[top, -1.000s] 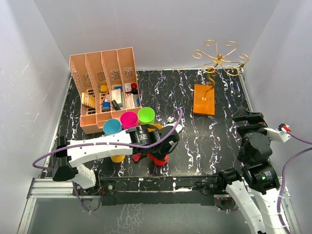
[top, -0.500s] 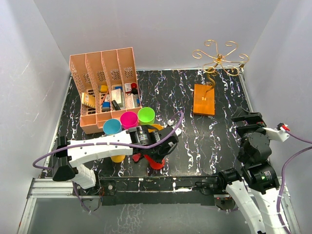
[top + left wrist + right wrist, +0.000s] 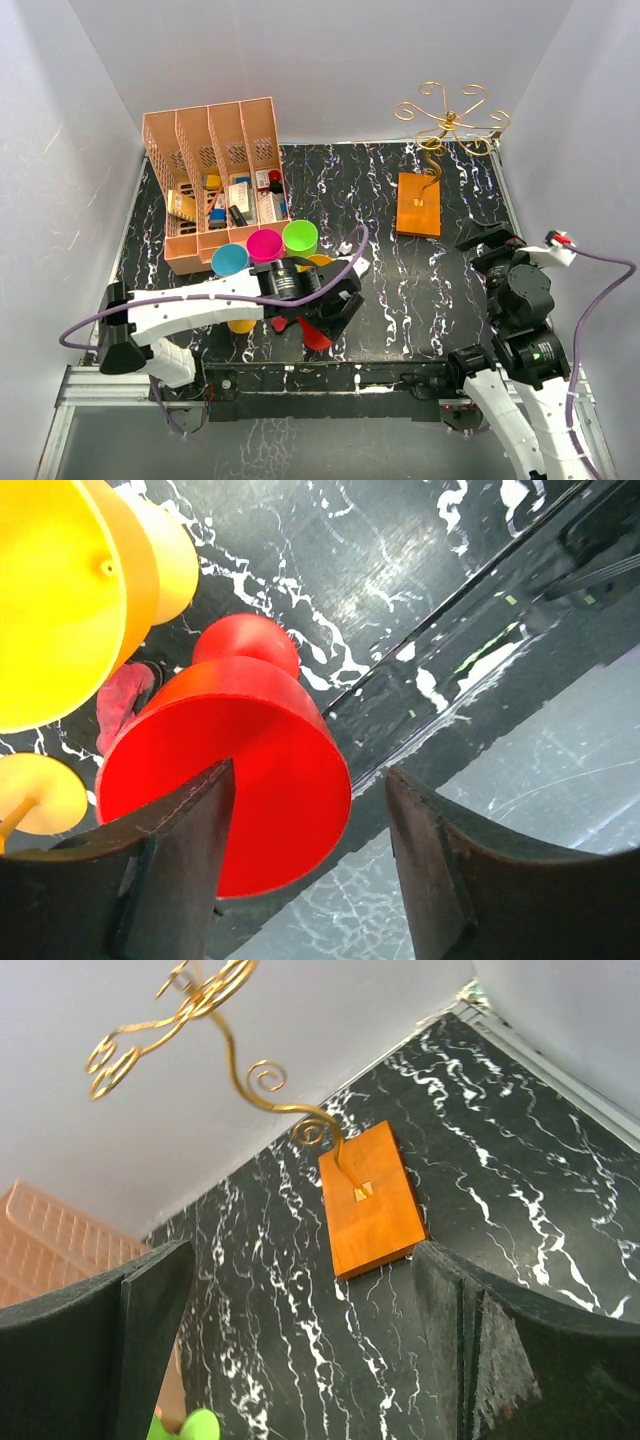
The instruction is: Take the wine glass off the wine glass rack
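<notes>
The red wine glass [image 3: 230, 770] sits on the black marbled table near its front edge, also seen from above as a red shape [image 3: 316, 336] under the left arm. My left gripper [image 3: 310, 870] is open over it; the left finger [image 3: 185, 860] is over the glass's open mouth, the right finger stands apart from it. The wine glass rack [image 3: 447, 115], gold wire on an orange-brown base [image 3: 419, 203], stands at the back right with nothing hanging on its arms. My right gripper [image 3: 300, 1350] is open and empty, facing the rack's base [image 3: 370, 1200] from a distance.
A pink slotted file organiser [image 3: 215, 180] with small items stands at the back left. Blue [image 3: 229, 260], pink [image 3: 265, 244] and green [image 3: 299, 236] cups stand in front of it. Yellow cups [image 3: 60, 600] crowd close to the red glass. Grey walls enclose the table.
My left gripper has opened and let go of the red wine glass, which now rests on the table. The right arm has swung its gripper a little toward the rack.
</notes>
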`<state>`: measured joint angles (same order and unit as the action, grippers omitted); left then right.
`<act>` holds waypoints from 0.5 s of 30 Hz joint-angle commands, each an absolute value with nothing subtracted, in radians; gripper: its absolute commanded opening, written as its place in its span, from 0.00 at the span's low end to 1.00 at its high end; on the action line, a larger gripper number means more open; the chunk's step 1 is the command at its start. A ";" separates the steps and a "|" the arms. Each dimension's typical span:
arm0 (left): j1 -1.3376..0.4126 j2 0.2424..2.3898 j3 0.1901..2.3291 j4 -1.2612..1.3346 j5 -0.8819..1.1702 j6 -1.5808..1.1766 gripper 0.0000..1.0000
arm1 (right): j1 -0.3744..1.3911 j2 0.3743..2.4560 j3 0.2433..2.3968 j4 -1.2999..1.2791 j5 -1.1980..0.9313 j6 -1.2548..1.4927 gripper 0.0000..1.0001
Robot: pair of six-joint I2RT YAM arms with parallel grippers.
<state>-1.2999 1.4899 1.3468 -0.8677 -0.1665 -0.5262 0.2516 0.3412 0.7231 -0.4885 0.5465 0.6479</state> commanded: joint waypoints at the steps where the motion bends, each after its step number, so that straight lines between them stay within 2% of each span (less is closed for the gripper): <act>1: -1.305 1.337 1.342 -0.793 -0.200 -0.541 0.65 | 0.255 0.356 0.783 -0.369 0.375 0.426 0.99; 6: -1.303 1.209 1.338 -0.635 -0.261 -0.526 0.85 | 0.255 0.363 0.839 -0.357 0.242 0.342 0.99; 9: -1.302 1.150 1.334 -0.541 -0.357 -0.489 0.94 | 0.254 0.392 0.885 -0.356 0.170 0.319 0.99; 11: -1.301 1.110 1.327 -0.473 -0.428 -0.453 0.97 | 0.254 0.412 0.925 -0.358 0.123 0.298 0.99; 15: -1.301 1.034 1.336 -0.329 -0.551 -0.351 0.97 | 0.254 0.461 1.055 -0.392 0.080 0.285 0.99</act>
